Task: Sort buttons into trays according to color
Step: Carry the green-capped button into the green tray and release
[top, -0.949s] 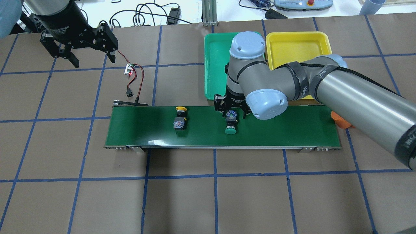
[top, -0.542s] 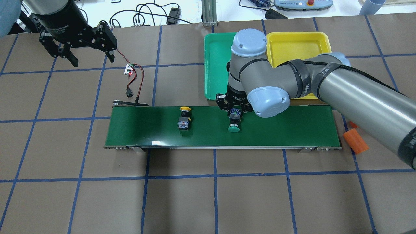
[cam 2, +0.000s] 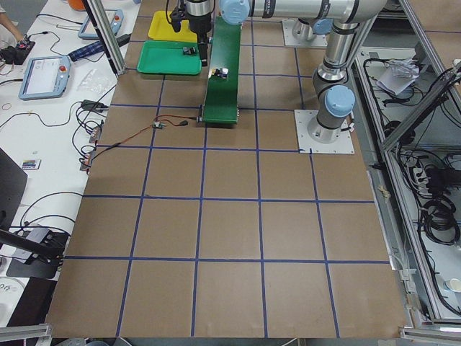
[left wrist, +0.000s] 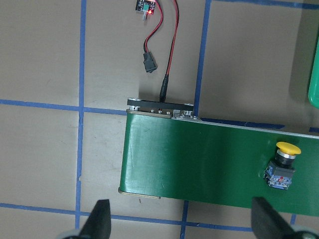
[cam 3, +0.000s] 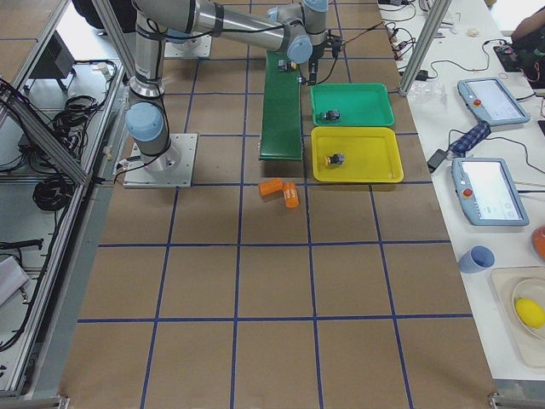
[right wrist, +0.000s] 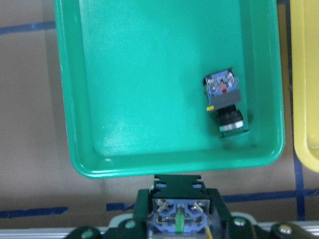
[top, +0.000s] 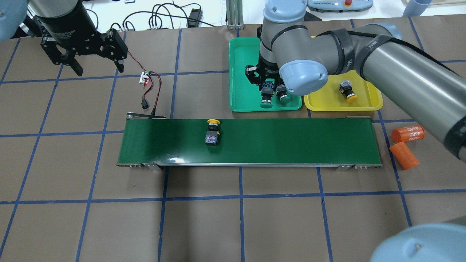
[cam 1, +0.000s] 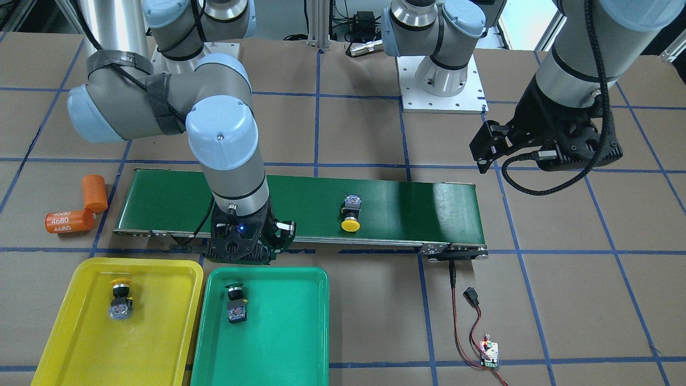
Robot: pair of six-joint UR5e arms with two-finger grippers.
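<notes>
My right gripper (top: 267, 95) hangs at the belt-side rim of the green tray (top: 242, 72), shut on a green button (right wrist: 178, 215) whose cap points toward the belt. Another green button (top: 283, 95) lies inside that tray. The yellow tray (top: 367, 103) beside it holds a yellow button (top: 347, 89). A second yellow button (top: 213, 131) lies on the belt, also in the left wrist view (left wrist: 283, 167). My left gripper (top: 99, 68) hovers open and empty at the far left, away from the belt's left end.
The long dark-green conveyor belt (top: 298, 142) runs across the table in front of both trays. Two orange cylinders (top: 407, 134) lie off its right end. A small circuit board with red and black wires (top: 145, 77) sits beyond its left end.
My right gripper shut on the green button, lifted it off the belt and carried it back to the green tray. The yellow button on the belt has drifted right. The left gripper barely moved.
</notes>
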